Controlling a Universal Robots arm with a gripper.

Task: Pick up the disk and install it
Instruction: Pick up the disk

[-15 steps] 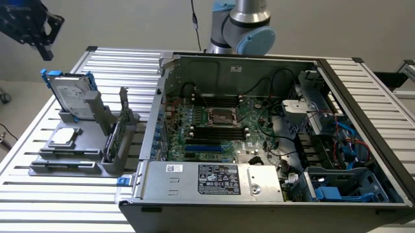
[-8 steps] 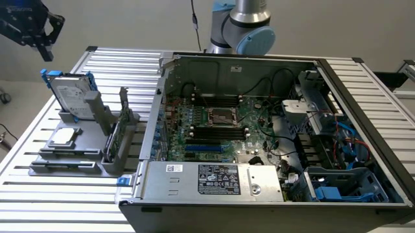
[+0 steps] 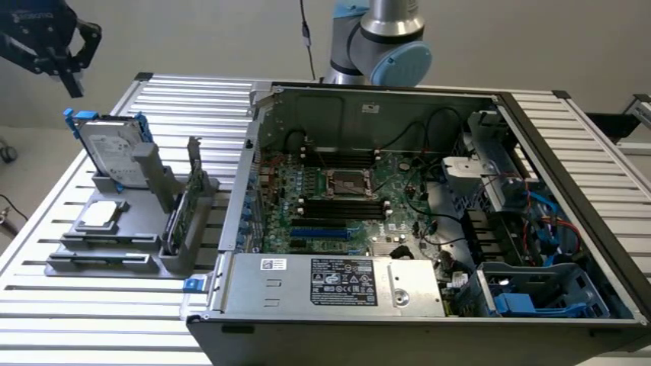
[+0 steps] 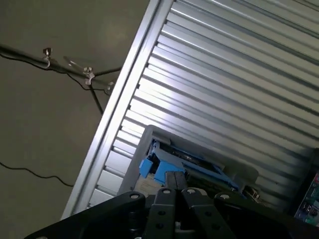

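Observation:
The disk (image 3: 107, 149), silver-grey with a white label and blue rails, stands tilted on edge in a grey holder (image 3: 133, 244) on the exterior view's left. My gripper (image 3: 75, 85) hangs in the air above it and slightly further left, well apart from it. In the wrist view the black fingers (image 4: 167, 196) sit pressed together, shut on nothing. Just beyond the gripper (image 4: 178, 190) I see the disk's blue rail (image 4: 149, 167) and the holder's rim (image 4: 147, 134).
An open computer case (image 3: 428, 229) with its motherboard (image 3: 341, 194) lies on the exterior view's right; a blue-railed bay (image 3: 539, 293) sits in its near corner. The holder also carries a square silver chip (image 3: 102, 215) and a thin green card (image 3: 181, 210). Slatted aluminium table (image 4: 239, 74); cables on the floor (image 4: 50, 62).

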